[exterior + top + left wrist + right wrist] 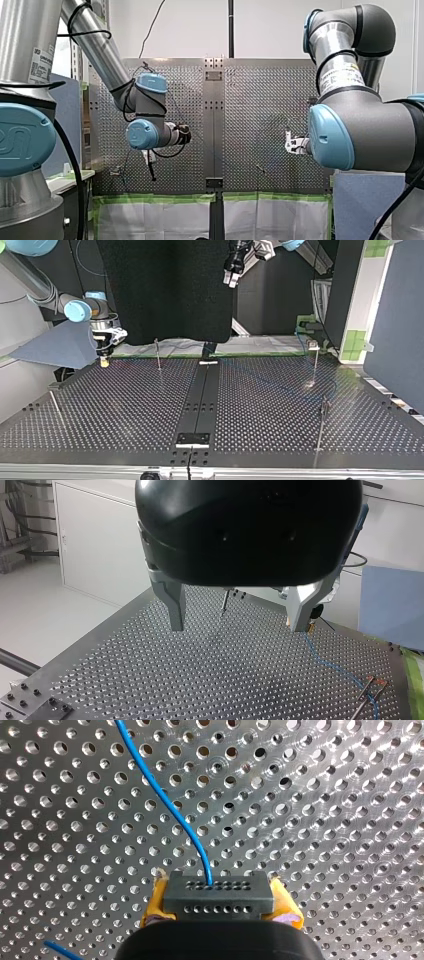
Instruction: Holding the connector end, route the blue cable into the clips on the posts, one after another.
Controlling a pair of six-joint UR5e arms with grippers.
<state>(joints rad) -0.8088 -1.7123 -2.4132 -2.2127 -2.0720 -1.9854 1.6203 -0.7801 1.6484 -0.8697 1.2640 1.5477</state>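
Down low over the perforated table goes my right gripper, and its yellow pads are clamped on either side of the dark grey connector, the block sitting square between them. The blue cable comes out of a hole in the connector's face and curves away ahead of the gripper across the plate. A second short stretch of blue shows off to one side by the gripper body. In the top view this gripper hangs at the table's far left corner, its tip just above the surface, near a thin upright post. Other posts stand at the far right and nearer on the right, with a leaning one at the near left. Up high, well clear of the table, my left gripper has its metal fingers spread wide with nothing between them. Below it the cable runs over the plate towards a pair of thin rods, and I cannot tell whether it sits in any clip.
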